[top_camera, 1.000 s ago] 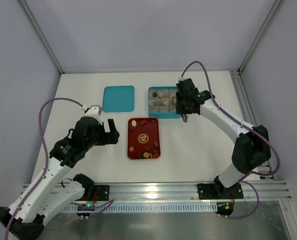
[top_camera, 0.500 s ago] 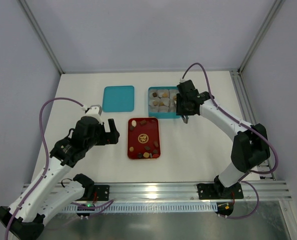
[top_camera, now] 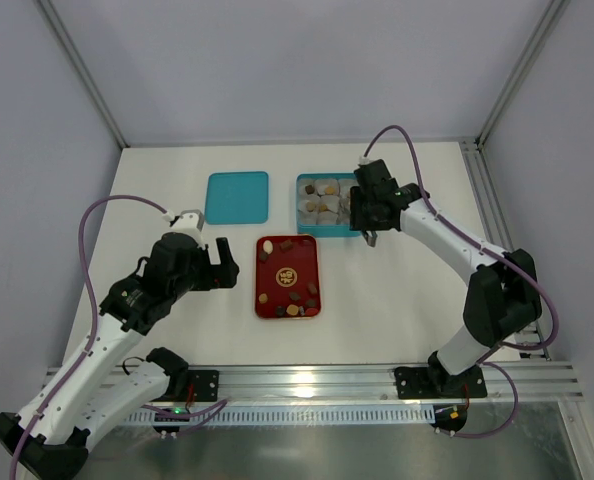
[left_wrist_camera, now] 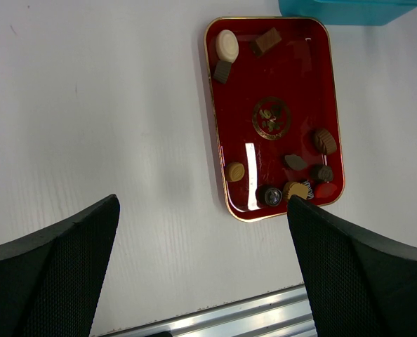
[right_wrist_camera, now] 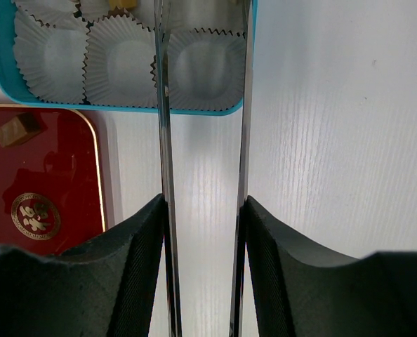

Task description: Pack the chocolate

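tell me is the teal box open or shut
Open: the box has no lid on, paper cups show inside, and a teal lid lies beside it.

Red tray: one. Chocolate pieces on it, left wrist view: ten countable, one cream and the rest in brown shades, light to dark. An eleventh reddish lump at one corner is uncertain. Teal box: one. Flat teal lid: one. Paper cups: three whole in the right wrist view, more cut off by the frame edge; total in the box not countable.
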You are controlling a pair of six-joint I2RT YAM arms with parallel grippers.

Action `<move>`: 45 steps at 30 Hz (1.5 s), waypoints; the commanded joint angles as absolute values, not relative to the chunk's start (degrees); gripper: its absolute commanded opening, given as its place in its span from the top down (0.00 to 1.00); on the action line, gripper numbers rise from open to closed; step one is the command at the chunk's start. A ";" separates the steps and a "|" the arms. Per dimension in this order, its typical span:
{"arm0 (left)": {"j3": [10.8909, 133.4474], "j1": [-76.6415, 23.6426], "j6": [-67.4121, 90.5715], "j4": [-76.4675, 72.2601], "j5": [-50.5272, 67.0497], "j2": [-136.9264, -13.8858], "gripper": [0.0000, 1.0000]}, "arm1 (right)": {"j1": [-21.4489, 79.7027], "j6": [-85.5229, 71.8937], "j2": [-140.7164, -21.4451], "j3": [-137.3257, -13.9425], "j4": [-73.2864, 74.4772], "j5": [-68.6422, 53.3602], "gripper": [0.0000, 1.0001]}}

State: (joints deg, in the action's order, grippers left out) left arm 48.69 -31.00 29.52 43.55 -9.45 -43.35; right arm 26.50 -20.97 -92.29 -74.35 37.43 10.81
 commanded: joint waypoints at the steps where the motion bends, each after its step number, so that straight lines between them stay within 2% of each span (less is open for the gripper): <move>1: 48.87 -31.20 29.18 42.71 -9.93 -42.98 0.00 | 26.37 -20.13 -88.68 -76.03 36.82 11.51 0.51; 14: 48.87 -31.20 29.27 42.80 -10.02 -42.98 0.00 | 28.56 -21.18 -81.57 -75.24 38.14 9.23 0.51; 29: 48.87 -31.20 29.27 42.72 -10.11 -43.07 0.00 | 52.45 -27.07 -80.50 -69.78 36.12 12.21 0.57; 36: 48.87 -31.20 29.27 42.80 -10.28 -42.80 0.00 | 57.03 -30.40 -80.69 -69.53 40.33 16.52 0.58; 45: 48.87 -31.20 29.27 42.80 -10.20 -42.01 0.00 | 61.34 -37.78 -70.32 -59.51 43.94 18.20 0.59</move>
State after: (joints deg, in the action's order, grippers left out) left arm 48.69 -31.00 29.52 43.55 -9.47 -43.09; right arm 60.07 -33.34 -74.72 -60.47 42.89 15.88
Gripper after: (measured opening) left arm 0.996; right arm 0.422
